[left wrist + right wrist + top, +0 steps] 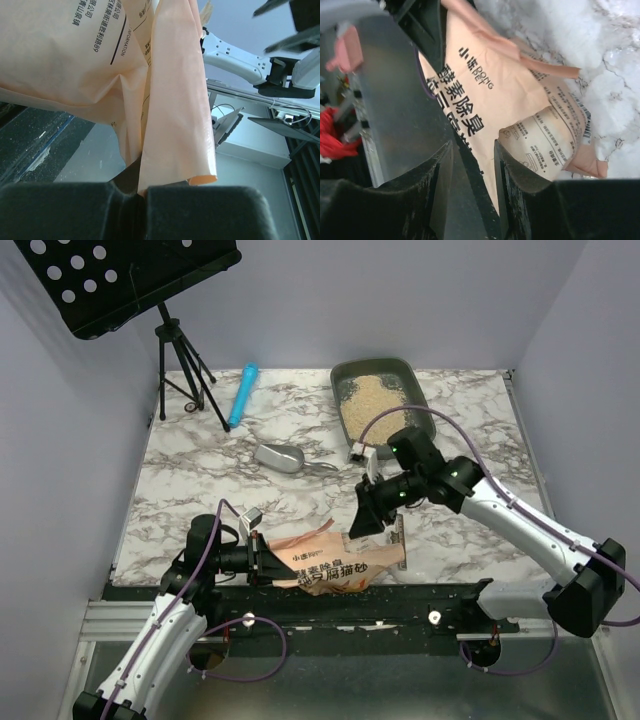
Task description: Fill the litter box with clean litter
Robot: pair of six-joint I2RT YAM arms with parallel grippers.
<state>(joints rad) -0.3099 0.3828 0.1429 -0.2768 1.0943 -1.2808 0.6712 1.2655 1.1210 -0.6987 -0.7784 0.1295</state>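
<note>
The dark grey-green litter box (372,367) stands at the back of the marble table, with pale beige clean litter (370,405) spread inside it. A crumpled orange-pink printed bag (340,565) lies at the table's near edge. My left gripper (262,558) is shut on the bag's left end; the left wrist view shows a fold of the bag (170,100) pinched between the closed jaws (142,197). My right gripper (362,525) hovers just above the bag's right part, jaws apart and empty. Through the gap (472,150) I see the printed bag (505,95) below.
A silver metal scoop (280,457) lies mid-table, left of the litter box. A blue cylinder (243,394) rests at the back left beside a black tripod stand (185,370). A black rail runs along the table's near edge.
</note>
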